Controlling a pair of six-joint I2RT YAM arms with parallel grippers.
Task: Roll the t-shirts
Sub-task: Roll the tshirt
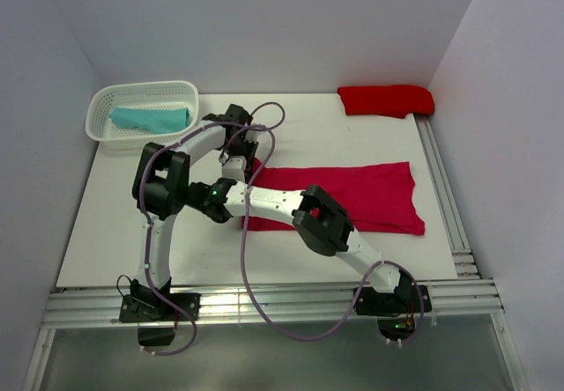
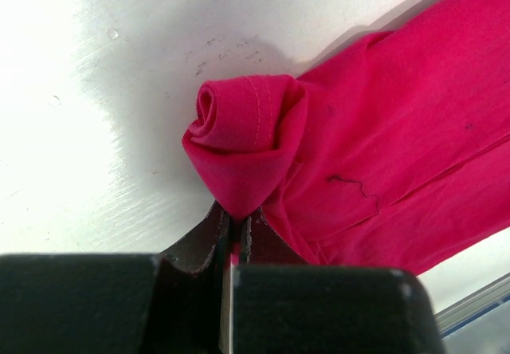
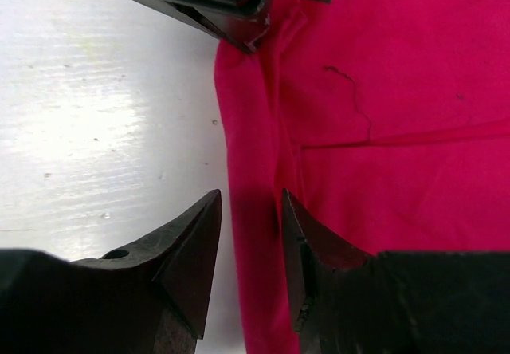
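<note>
- Your left gripper (image 2: 233,228) is clamped tight on the raspberry-crimson t-shirt (image 1: 361,197), pinching the cloth just under a small roll (image 2: 243,139) at the shirt's left end.
- That roll is only a tight curl at one corner, with the stitched hem spiralling on its outside. The rest of the shirt lies flat.
- Your right gripper (image 3: 250,206) has its jaws apart, and they straddle the folded left edge of the same shirt. A strip of cloth runs between the two fingertips (image 3: 209,210), but they are not pressed onto it.
- From the right wrist view, the left gripper sits just beyond along the same edge, so both claws work the same end.
- The raspberry-crimson t-shirt is folded into a long band across the middle of the white table (image 1: 115,232), running from the grippers out to the right.
- The scarlet t-shirt (image 1: 386,100) lies bunched at the far right corner of the table, well apart from both arms.
- The teal t-shirt (image 1: 150,119) lies inside the white lattice basket (image 1: 141,89) at the far left corner.
</note>
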